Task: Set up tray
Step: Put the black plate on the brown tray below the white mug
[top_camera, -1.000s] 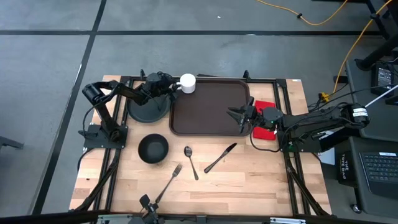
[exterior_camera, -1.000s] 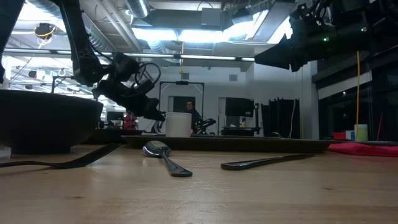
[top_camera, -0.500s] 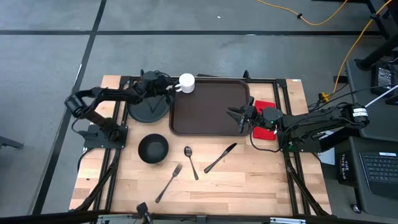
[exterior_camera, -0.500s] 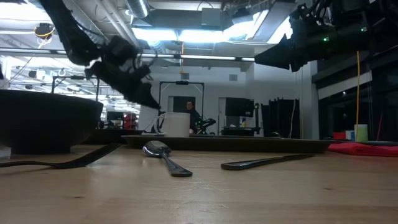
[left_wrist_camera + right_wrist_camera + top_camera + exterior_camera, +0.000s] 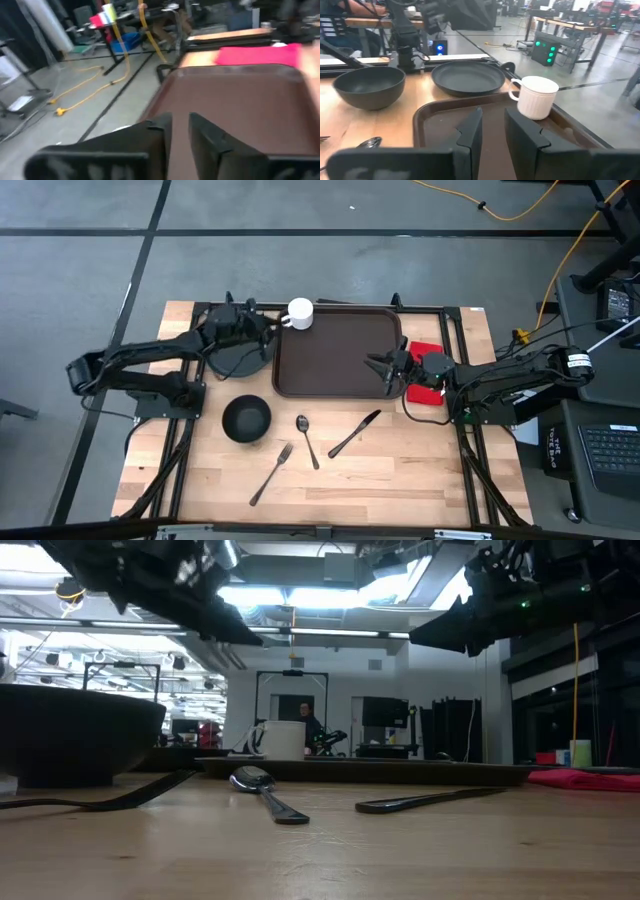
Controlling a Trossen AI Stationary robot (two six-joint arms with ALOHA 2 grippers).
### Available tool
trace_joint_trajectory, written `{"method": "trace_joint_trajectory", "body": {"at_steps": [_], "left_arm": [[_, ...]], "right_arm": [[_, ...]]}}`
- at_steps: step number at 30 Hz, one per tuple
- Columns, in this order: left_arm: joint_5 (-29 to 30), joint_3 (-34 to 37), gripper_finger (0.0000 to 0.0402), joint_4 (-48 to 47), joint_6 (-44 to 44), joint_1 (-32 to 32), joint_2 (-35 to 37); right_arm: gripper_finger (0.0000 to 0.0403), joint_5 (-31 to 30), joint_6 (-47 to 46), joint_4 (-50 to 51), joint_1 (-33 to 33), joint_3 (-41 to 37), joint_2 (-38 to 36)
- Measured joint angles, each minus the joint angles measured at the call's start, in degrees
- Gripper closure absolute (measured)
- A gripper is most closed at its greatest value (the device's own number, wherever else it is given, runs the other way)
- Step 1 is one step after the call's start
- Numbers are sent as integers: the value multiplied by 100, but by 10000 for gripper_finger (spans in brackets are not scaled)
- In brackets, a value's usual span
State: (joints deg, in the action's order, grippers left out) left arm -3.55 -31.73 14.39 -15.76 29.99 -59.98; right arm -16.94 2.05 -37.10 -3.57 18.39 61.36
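- The tray [image 5: 338,351] lies in the upper middle of the high view on the worktop [image 5: 400,470], with a white mug [image 5: 299,313] standing in its upper-left corner.
- The left end effector [image 5: 262,332] hovers above the black plate [image 5: 237,356], fingers a narrow gap apart, holding nothing.
- The right end effector [image 5: 375,366] hangs at the tray's right edge, narrowly apart, empty.
- Likely next: grip the plate by its rim and lift it level, clear of the mug.
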Motion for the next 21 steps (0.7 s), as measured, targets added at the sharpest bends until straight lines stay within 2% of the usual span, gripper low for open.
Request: {"method": "trace_joint_trajectory", "body": {"at_steps": [4,8,13,16,21], "left_arm": [[132,195,395,-142,-8,-470,452],[598,429,398,-230,121,-878,806],[761,595,398,-675,503,-1265,1085],[932,596,398,-1031,732,-1423,1155],[1056,597,398,-1297,908,-1510,1123]], "right_arm": [[331,52,-21,15,17,0,0],[358,50,-8,203,87,0,0],[395,52,-34,324,92,0,0],[393,52,-29,326,90,0,0],[365,50,-29,322,68,0,0]]}}
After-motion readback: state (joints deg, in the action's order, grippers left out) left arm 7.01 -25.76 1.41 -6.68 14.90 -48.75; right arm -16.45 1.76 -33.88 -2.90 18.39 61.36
